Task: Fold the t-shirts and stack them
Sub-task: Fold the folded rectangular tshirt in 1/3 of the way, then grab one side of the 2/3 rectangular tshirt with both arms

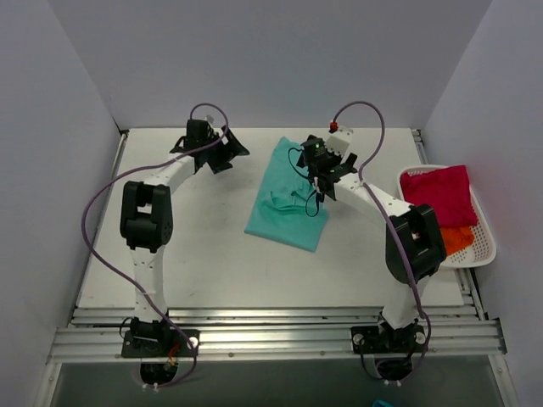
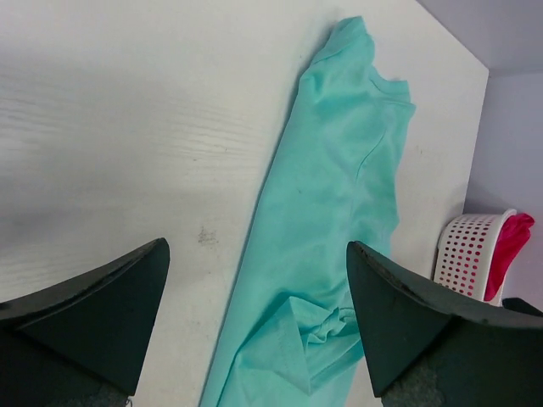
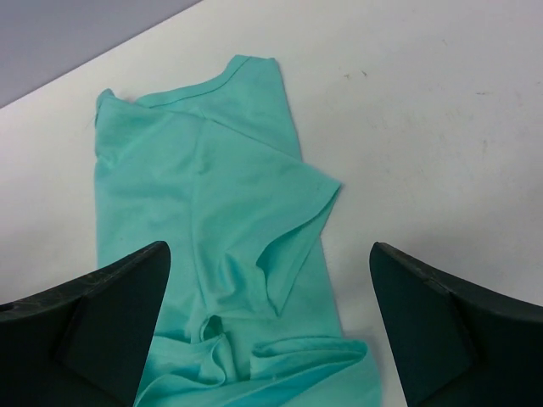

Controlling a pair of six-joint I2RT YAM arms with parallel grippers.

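My left gripper hangs with its jaws spread wide and nothing between them, over the bare white table a little to the left of the teal t-shirt. My right gripper is just as wide and empty, poised above that shirt's right side. The teal shirt lies mid-table, partly folded into a long strip with a sleeve turned in over the body, while the crimson-pink t-shirt and the orange t-shirt sit crumpled in the white mesh basket at the table's right edge.
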